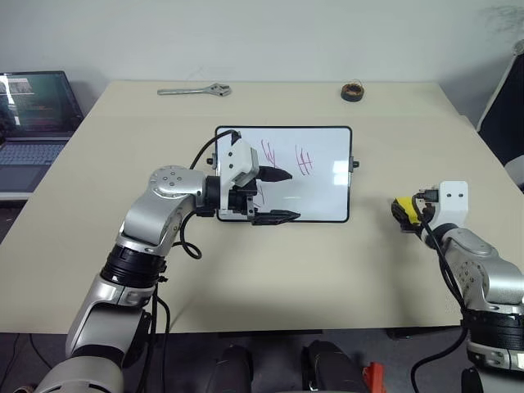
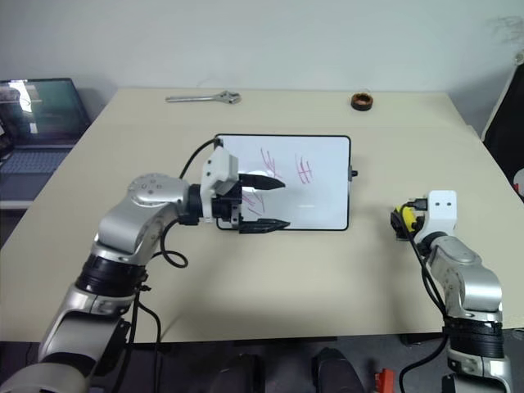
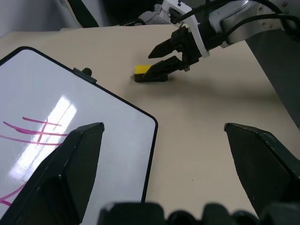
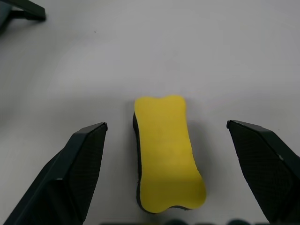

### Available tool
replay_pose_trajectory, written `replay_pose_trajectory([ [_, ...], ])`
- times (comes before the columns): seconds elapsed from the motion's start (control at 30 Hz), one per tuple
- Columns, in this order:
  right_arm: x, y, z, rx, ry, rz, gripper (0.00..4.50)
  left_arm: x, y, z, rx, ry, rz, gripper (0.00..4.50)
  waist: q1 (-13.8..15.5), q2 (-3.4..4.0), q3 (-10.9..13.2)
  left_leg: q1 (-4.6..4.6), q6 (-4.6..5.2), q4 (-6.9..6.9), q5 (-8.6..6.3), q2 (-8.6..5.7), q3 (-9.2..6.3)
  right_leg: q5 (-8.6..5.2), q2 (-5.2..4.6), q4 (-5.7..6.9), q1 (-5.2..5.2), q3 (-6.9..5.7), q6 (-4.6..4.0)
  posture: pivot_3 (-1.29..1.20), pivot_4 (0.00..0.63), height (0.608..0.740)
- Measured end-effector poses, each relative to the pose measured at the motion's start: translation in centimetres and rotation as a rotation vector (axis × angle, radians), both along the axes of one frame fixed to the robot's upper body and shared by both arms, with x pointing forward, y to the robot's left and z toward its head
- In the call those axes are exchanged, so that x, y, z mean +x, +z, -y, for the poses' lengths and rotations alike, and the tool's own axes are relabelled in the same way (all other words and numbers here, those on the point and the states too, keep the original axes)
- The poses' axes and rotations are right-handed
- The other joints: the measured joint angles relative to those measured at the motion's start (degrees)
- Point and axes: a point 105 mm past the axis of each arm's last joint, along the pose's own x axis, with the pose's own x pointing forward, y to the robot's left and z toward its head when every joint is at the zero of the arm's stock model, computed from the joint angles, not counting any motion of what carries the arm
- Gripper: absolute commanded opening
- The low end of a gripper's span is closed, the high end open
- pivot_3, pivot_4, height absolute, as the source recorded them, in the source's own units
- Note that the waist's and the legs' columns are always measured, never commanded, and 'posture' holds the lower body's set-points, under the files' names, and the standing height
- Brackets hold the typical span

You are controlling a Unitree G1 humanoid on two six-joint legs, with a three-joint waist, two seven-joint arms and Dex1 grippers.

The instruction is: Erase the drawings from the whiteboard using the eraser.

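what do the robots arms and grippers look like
Both arms are silver-grey metal with black ribbed joint bands and loose black cables looping along the outside. Each wrist carries a white boxy housing. The left gripper and right gripper each have two black, tapering, pointed fingers with a finely textured inner face.

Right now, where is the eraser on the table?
The eraser lies flat on the table, to the right of the whiteboard, between the open fingers of the right end effector, not yet gripped.
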Motion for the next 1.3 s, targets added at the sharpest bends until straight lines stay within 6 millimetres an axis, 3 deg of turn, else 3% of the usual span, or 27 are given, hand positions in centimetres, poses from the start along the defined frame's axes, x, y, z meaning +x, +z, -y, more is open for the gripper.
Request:
replay_pose_trajectory([
  [0.03, 0.1, -0.2, 0.0, 0.0, 0.003, -0.006, 4.48, 0.0, -0.1, 0.0, 0.001, 0.001, -0.001, 4.5, -0.03, 0.0, 0.0, 0.01, 0.0, 0.0, 0.0, 0.0, 0.02, 0.0, 0.0, 0.0, 0.0, 0.0, 0.0, 0.0, 0.15, 0.74],
  [0.13, 0.6, -0.7, 0.3, -0.011, -0.002, -0.017, 3.87, 0.0, -0.4, -0.1, 0.002, 0.005, -0.01, 4.5, -0.07, 0.0, 0.0, 0.0, 0.0, 0.01, 0.0, 0.01, 0.04, 0.0, 0.0, 0.07, -0.04, 0.01, 0.0, 0.0, 0.15, 0.74],
  [0.33, 0.9, -1.0, 0.4, -0.013, 0.009, -0.021, 1.7, 0.0, -0.6, -0.2, 0.001, 0.013, -0.015, 4.5, -0.06, 0.0, 0.0, 0.01, 0.0, 0.02, 0.0, 0.03, 0.05, 0.0, 0.0, 0.09, -0.04, 0.01, 0.0, 0.0, 0.15, 0.74],
  [0.4, 0.9, -0.9, 0.4, -0.018, 0.011, -0.019, 1.2, -0.1, -0.9, -0.3, 0.001, 0.019, -0.024, 4.5, -0.07, 0.0, 0.0, 0.01, 0.0, 0.02, 0.0, 0.03, 0.05, 0.0, 0.0, 0.1, -0.04, 0.01, 0.0, 0.0, 0.15, 0.74],
  [0.57, 0.9, -0.7, 0.2, -0.018, 0.021, -0.013, 1.2, 0.3, -1.4, -0.7, -0.006, 0.067, -0.031, 4.5, -0.06, 0.0, 0.0, 0.02, 0.0, 0.05, 0.01, 0.04, 0.04, 0.0, -0.01, 0.17, -0.05, 0.01, 0.0, 0.0, 0.15, 0.74],
  [0.7, 0.4, 1.4, -1.1, -0.043, 0.069, 0.048, 1.2, 1.1, -1.5, -1.6, -0.012, 0.169, -0.002, 4.5, -0.1, 0.0, 0.0, 0.01, 0.0, 0.06, 0.01, 0.08, 0.06, 0.0, -0.01, 0.28, -0.13, 0.04, 0.0, 0.0, 0.15, 0.74],
  [0.93, -0.2, 9.0, -10.2, -0.141, 0.366, 0.286, 1.2, 2.3, -0.7, -3.1, -0.032, 0.369, 0.045, 4.5, -0.37, 0.0, 0.0, 0.01, 0.0, 0.18, 0.01, 0.08, -0.03, 0.0, 0.01, 0.38, -0.13, 0.03, 0.0, 0.0, 0.15, 0.74],
  [1.07, 0.6, 9.9, -14.9, -0.25, 0.506, 0.322, 1.2, 2.1, -1.3, -4.2, -0.001, 0.419, 0.008, 4.5, -0.54, 0.0, 0.0, 0.0, 0.0, 0.21, 0.01, 0.08, -0.01, 0.0, 0.0, 0.39, -0.16, 0.02, -0.01, 0.0, 0.15, 0.74],
  [1.13, 2.0, 9.9, -17.0, -0.307, 0.552, 0.33, 1.2, 1.7, -1.6, -4.9, 0.027, 0.436, -0.009, 4.5, -0.7, 0.0, 0.0, 0.02, 0.0, 0.21, 0.01, 0.08, 0.03, 0.0, 0.0, 0.4, -0.17, 0.0, -0.02, 0.0, 0.15, 0.74],
  [1.3, 5.2, 9.2, -19.2, -0.363, 0.58, 0.316, 1.2, 0.5, -2.5, -5.4, 0.078, 0.419, -0.038, 4.5, -0.45, -0.02, 0.01, -0.04, 0.0, 0.21, 0.01, 0.13, -0.01, 0.0, -0.06, 0.36, -0.17, -0.02, -0.02, 0.0, 0.15, 0.74],
])
